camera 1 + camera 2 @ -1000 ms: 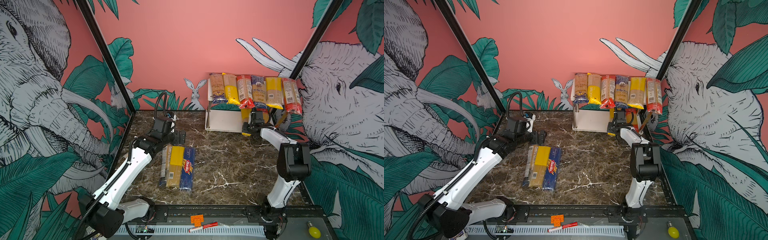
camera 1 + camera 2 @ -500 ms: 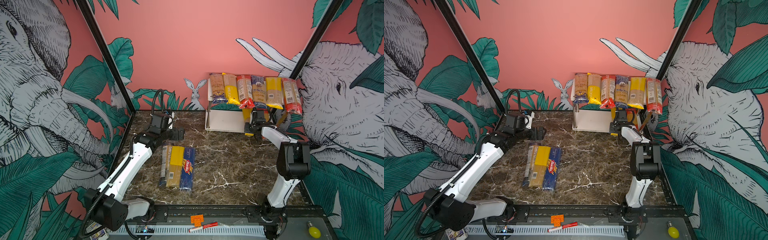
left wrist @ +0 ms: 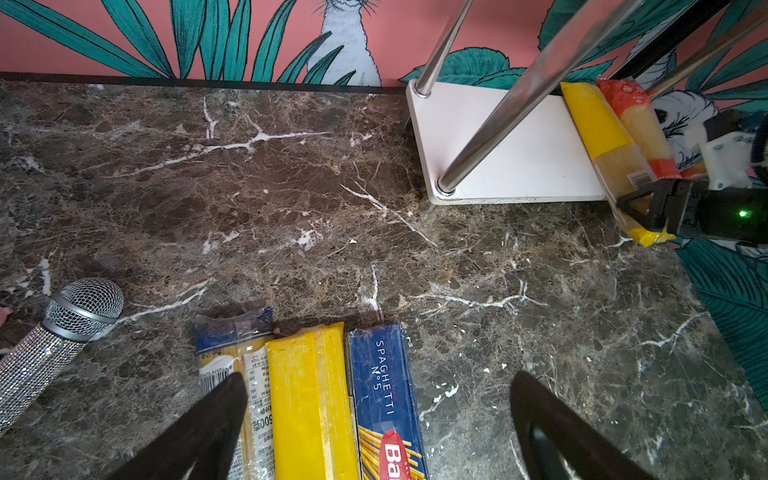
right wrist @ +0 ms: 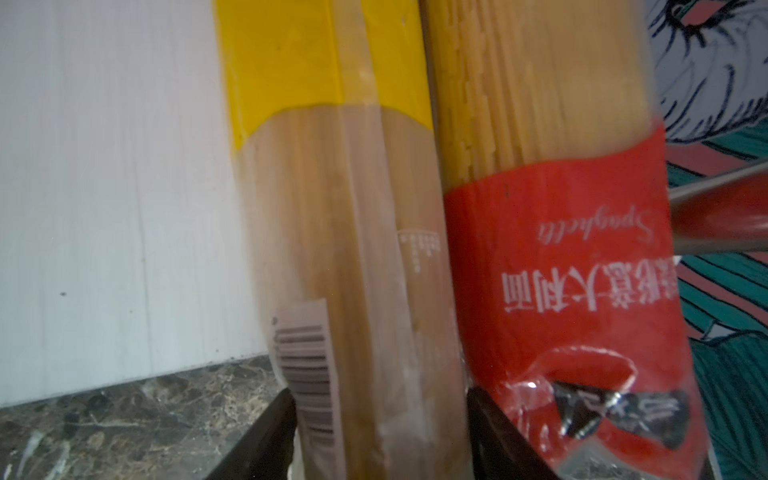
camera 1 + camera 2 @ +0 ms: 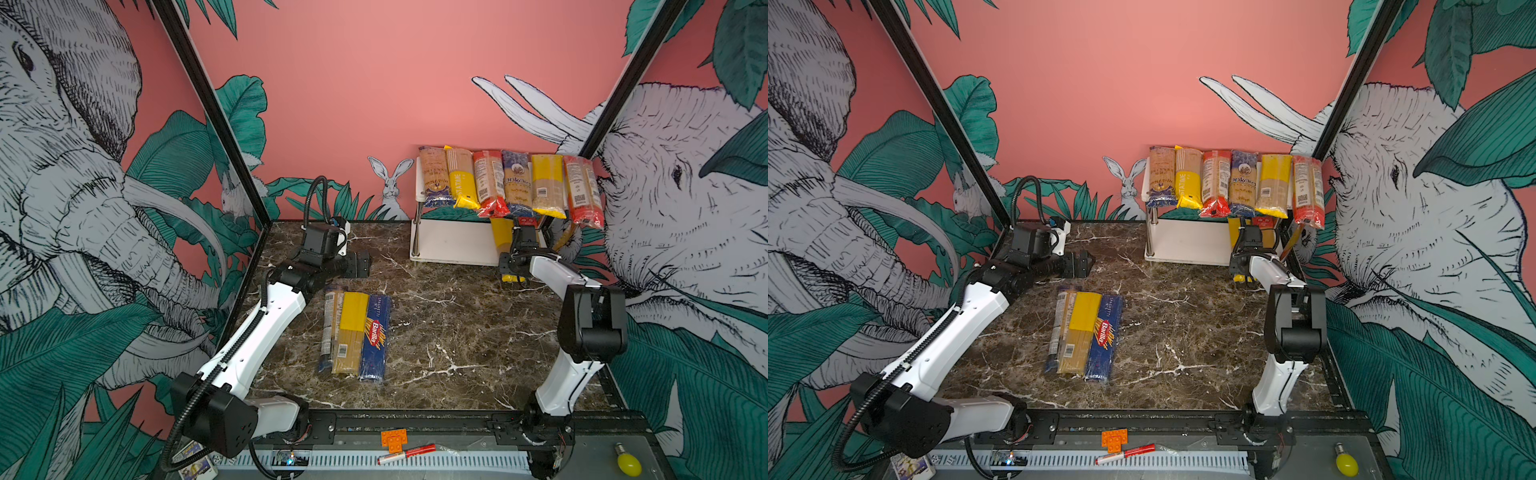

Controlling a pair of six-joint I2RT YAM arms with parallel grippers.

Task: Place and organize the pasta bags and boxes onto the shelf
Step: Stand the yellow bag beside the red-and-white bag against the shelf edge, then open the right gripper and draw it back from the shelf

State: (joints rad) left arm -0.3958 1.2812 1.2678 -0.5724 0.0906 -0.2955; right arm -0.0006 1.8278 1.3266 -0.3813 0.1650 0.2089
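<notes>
The white shelf [image 5: 453, 245] stands at the back right, with several pasta packs [image 5: 511, 183] across its top tier. A yellow-ended bag [image 4: 353, 249] and a red-ended bag [image 4: 561, 249] lie on the lower board, their near ends over its front edge. My right gripper [image 4: 380, 415] is open, its fingers close on either side of the yellow-ended bag's near end. On the table lie a blue-ended bag [image 5: 328, 328], a yellow bag [image 5: 351, 328] and the blue Barilla box [image 5: 376, 332]. My left gripper [image 3: 378, 376] hovers wide open over their far ends.
A glittery microphone [image 3: 62, 332] lies on the table left of the three packs. An orange brick [image 5: 394, 438], a red-and-white marker [image 5: 407, 453] and a yellow bulb [image 5: 628, 463] sit on the front rail. Painted walls close in the back and both sides.
The left arm's wrist has drawn slightly toward the back wall. The right gripper has edged a little right at the shelf front, and its jaws have parted round the yellow-ended bag.
</notes>
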